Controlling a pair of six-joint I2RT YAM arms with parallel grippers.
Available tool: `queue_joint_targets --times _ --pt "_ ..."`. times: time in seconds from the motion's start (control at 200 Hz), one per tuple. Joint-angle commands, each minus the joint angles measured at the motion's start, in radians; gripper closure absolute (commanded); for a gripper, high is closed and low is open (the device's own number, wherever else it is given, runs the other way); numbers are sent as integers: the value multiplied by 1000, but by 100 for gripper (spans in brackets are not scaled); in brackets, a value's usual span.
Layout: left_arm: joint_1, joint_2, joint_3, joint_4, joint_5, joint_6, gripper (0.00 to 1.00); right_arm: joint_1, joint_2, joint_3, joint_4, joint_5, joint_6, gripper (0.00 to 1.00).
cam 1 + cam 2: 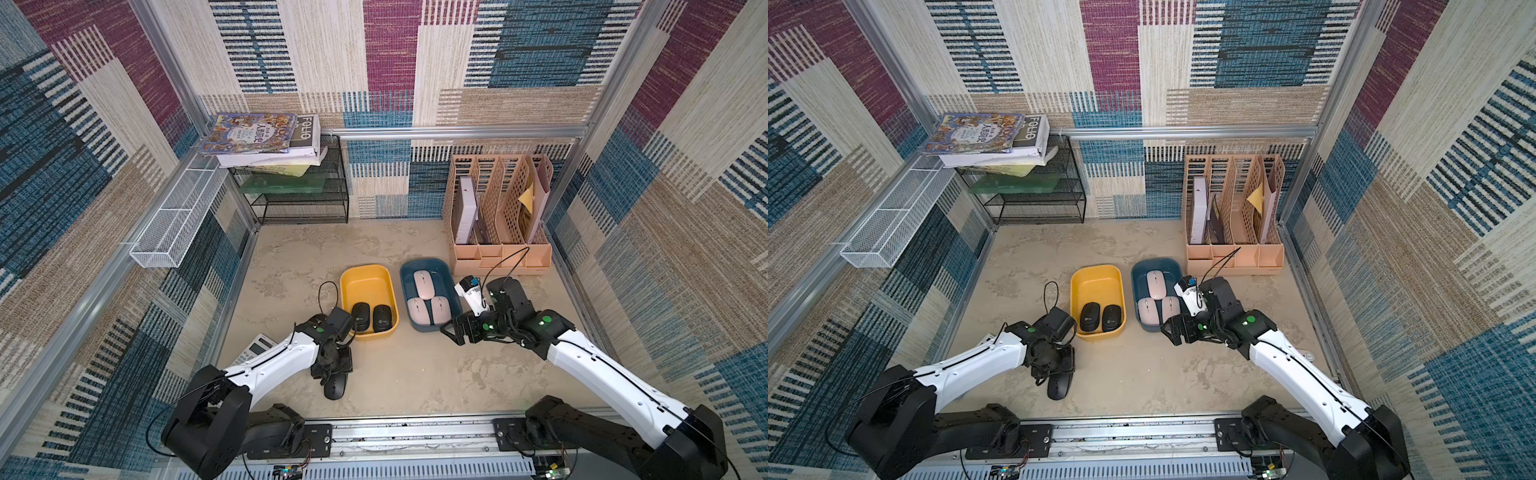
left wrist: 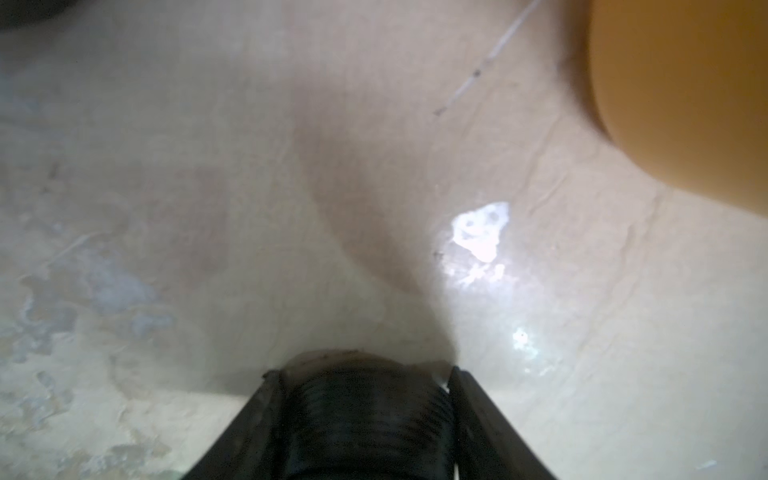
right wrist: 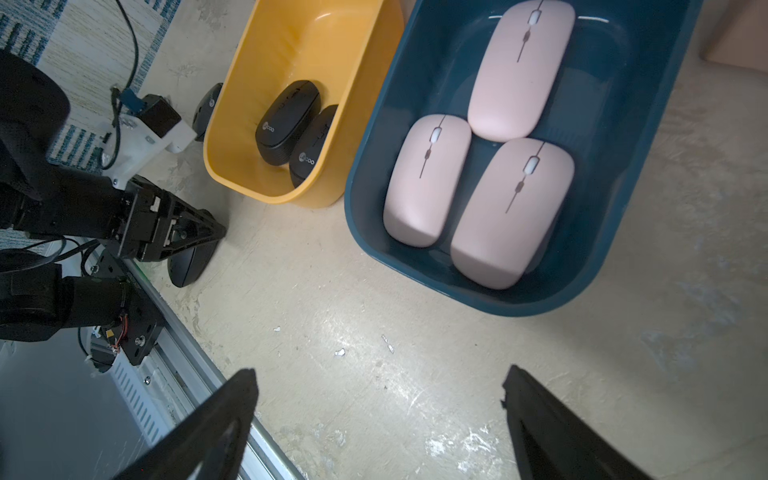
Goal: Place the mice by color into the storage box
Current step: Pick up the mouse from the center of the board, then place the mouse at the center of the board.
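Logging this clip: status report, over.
Left gripper shut on black mouse at the table. Right gripper open, empty, beside blue bin. Two black mice in yellow bin, three pink mice in blue. Another black mouse beside yellow bin, near the route.

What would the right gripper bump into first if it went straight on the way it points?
Probably the bare table, just short of the blue bin; depth is hard to judge.

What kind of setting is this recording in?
Likely a staged robot test cell dressed as an office desk: aluminium-framed patterned walls, a file organizer, books on a mesh shelf.
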Motion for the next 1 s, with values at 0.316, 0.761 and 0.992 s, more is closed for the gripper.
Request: queue_joint_targets --times 0.316,0.761,0.992 --pt "-292 225 211 5 -42 151 52 -71 -34 42 -60 44 39 4" --pt "-513 389 402 -33 -111 326 52 -213 -103 27 -91 -4 63 4" --pt "-609 499 546 -86 -151 577 52 -296 -137 22 -128 -27 53 4"
